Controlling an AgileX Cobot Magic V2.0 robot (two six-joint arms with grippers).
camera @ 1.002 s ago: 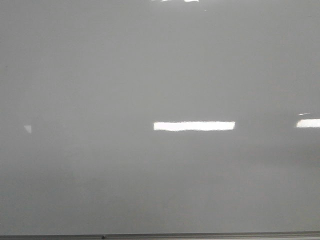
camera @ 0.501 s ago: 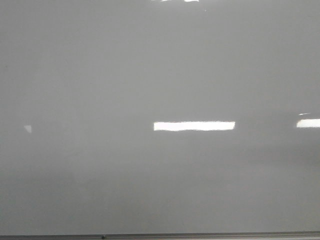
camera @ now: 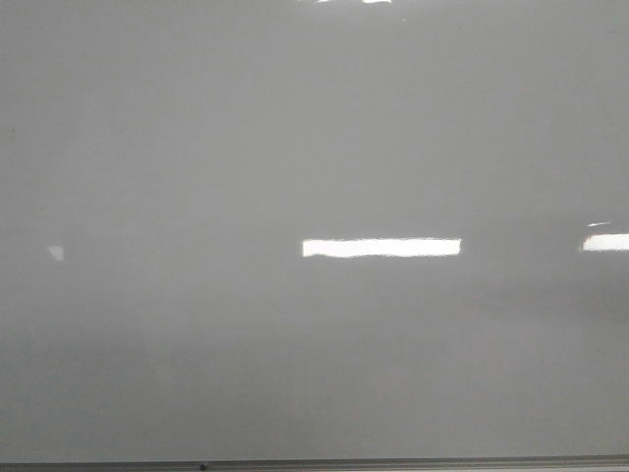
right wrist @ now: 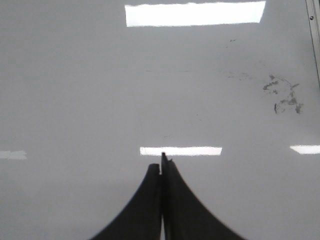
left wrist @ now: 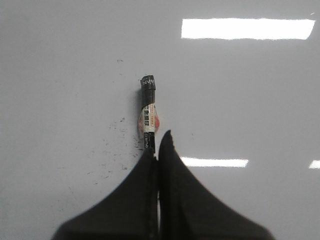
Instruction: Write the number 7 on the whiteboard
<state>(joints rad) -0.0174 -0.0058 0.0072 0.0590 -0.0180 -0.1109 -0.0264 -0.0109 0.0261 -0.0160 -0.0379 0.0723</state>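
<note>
Your whiteboard [camera: 197,147] fills the front view as a glossy, pale grey, flat sheet, with a thin metal edge strip [camera: 393,460] running along its lower border and bright rectangular light reflections [camera: 381,248] lying across its sheen. You will find no drawn 7 on it in any of the three views; the surface in the front view is unmarked. In the left wrist view, your left gripper [left wrist: 159,145] shows as two matte black, tapering fingers pressed together with nothing between them, and a slim black marker [left wrist: 148,112] shows past the fingertips, with a white-and-red printed label wrapped round its barrel and a darker band at its far end. That far end lies against or just over the board; you cannot tell from this view whether it touches. Around the marker the board carries fine dark specks [left wrist: 117,132], scattered and faint. In the right wrist view, your right gripper [right wrist: 162,162] has its two black curved fingers closed flat on each other with nothing between them, hanging over bare board. Off toward the board's metal frame [right wrist: 315,45] you see a patch of grey smudges [right wrist: 282,95], rough-edged and smeared.
</note>
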